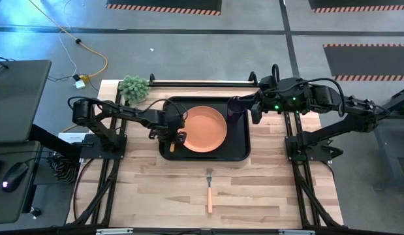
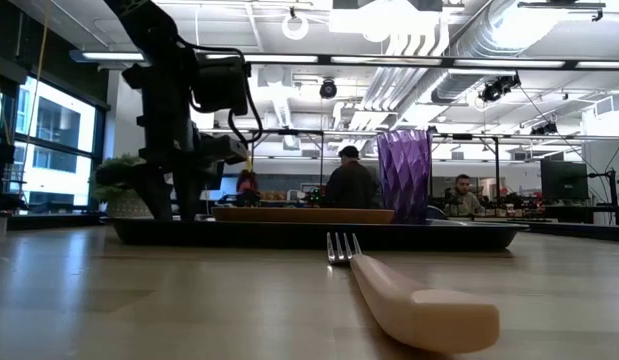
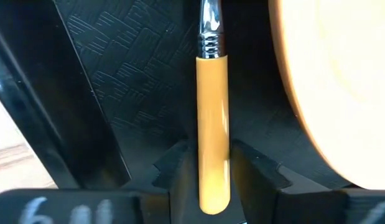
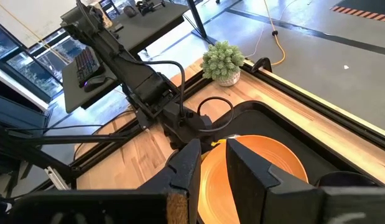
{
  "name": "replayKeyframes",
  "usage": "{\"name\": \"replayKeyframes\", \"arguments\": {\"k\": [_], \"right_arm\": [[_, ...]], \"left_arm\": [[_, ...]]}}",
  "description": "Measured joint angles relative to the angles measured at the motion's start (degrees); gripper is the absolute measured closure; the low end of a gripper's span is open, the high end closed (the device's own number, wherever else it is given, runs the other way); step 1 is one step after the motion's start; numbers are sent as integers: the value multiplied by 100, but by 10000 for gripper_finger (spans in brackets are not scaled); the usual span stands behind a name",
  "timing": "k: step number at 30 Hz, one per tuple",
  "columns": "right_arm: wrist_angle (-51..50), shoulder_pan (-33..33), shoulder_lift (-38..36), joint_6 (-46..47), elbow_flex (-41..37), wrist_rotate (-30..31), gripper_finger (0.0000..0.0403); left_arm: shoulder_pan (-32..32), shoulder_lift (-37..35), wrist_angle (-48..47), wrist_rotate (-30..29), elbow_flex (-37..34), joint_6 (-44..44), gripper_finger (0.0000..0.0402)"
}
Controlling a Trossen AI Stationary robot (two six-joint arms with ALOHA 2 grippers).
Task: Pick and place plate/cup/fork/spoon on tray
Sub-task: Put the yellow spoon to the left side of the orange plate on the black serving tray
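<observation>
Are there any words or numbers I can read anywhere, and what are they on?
None can be read for sure.
Blurred pale marks, maybe digits, on the left gripper body behind the spoon: too blurred.
White label on the left arm's base plate: too small.
Plate, cup, fork, tray: no writing.

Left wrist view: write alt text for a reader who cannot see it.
The left gripper is part open around the spoon's yellow-orange handle, between two dark fingers, over the black tray. The orange plate lies in the tray, close beside the spoon; the spoon's bowl is out of frame.
</observation>
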Motion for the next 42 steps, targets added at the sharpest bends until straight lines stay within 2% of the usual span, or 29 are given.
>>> {"name": "replayKeyframes", "arguments": {"k": [10, 22, 33, 42], "right_arm": [[0, 0, 0, 0, 0, 0, 336], [0, 0, 0, 0, 0, 0, 336], [-1, 0, 0, 0, 0, 1, 336], [-9, 0, 0, -31, 0, 2, 336]], "left_arm": [[-2, -1, 61, 31, -3, 1, 359], [2, -13, 20, 134, -9, 2, 360], [168, -460, -414, 92, -44, 14, 361], [191, -800, -407, 102, -35, 24, 361]]}}
